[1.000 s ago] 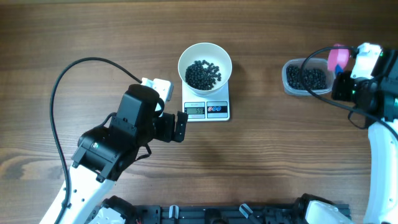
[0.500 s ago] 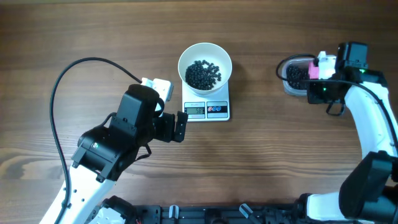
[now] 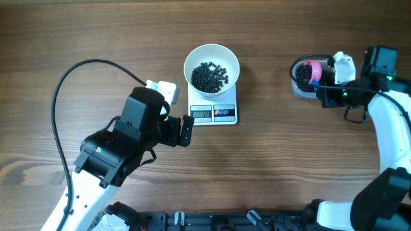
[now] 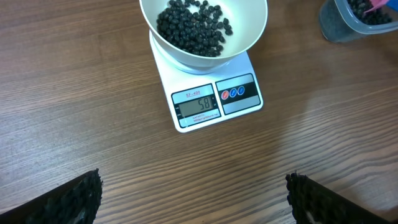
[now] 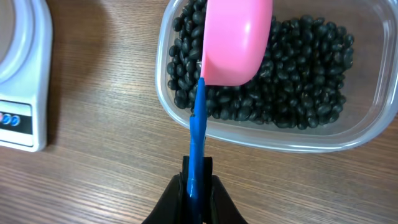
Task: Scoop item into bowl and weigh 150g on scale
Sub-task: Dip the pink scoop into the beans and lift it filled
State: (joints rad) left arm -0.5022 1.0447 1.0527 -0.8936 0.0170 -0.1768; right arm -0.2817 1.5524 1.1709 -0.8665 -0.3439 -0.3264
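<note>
Fifty-eight is what the scale (image 4: 214,102) shows on its display, so by my reckoning the weighing is well short of the target. The bowl (image 4: 186,59) sits on the scale's platform with a shallow heap of black beans (image 4: 193,28) in its bottom. That much is done; several more scoops look to be needed.

The rest of the beans lie in a clear tub (image 5: 280,140) well off to the right of the scale. There the right gripper (image 5: 198,186) is pressed together on the blue handle of the pink scoop (image 5: 236,40). The scoop's cup is over the tub's near-scale end, just above or touching the beans. Whether it carries any, I cannot tell.

The left gripper (image 4: 193,199) hangs spread wide and holding nothing. It is near the scale's display edge but apart from it, and the bowl of beans lies beyond, across the scale.
</note>
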